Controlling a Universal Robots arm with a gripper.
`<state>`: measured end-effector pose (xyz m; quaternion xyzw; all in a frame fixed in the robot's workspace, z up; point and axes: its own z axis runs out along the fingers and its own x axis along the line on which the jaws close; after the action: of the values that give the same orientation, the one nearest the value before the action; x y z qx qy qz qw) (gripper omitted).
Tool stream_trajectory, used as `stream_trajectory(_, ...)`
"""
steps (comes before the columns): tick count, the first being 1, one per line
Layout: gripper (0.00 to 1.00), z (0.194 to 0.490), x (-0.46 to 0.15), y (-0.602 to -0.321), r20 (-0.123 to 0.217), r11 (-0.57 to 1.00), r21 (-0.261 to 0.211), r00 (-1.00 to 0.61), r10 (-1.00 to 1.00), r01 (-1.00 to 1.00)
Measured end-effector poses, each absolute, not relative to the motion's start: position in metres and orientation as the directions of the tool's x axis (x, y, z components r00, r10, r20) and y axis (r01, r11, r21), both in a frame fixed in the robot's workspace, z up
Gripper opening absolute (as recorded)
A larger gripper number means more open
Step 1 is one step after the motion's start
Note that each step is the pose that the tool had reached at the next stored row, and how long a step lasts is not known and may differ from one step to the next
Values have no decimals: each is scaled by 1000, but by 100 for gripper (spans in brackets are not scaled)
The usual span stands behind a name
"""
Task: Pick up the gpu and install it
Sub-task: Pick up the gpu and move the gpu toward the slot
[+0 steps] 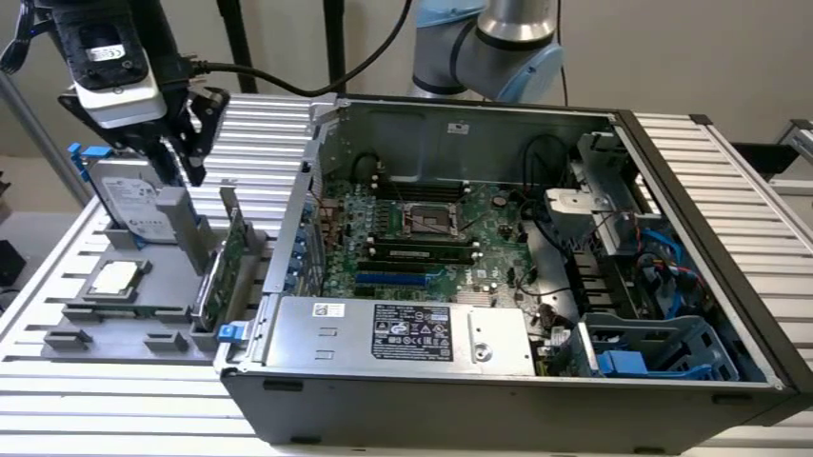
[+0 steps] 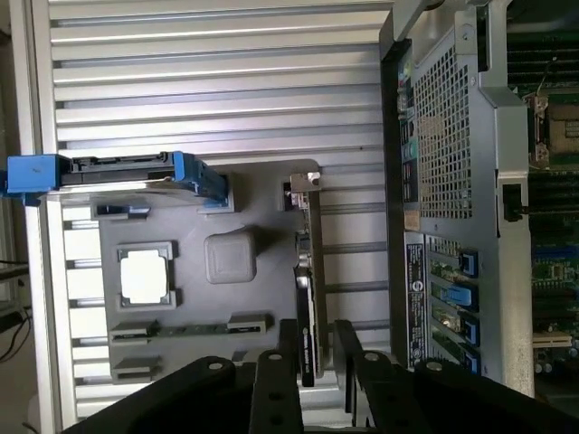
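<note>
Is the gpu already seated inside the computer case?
No, the gpu stands on edge in the gray holder outside the case.

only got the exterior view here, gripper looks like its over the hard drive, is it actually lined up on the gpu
observer: yes. In the wrist view the gpu, seen edge-on where it stands on the grey tray, runs into the gap between the fingers of the gripper, which are apart.
operator: centred in the gap
observer: not quite, the card's edge lies nearer one finger than the other.
operator: and the hard drive
observer: the hard drive stands apart from the fingers in the wrist view, with none of it in the gap.
</note>
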<state>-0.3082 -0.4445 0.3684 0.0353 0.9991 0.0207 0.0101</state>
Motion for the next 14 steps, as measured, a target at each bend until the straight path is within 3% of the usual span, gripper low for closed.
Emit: stream_trajectory(14, 100, 341, -308, -445, -19, 997, 42, -997, 71, 70)
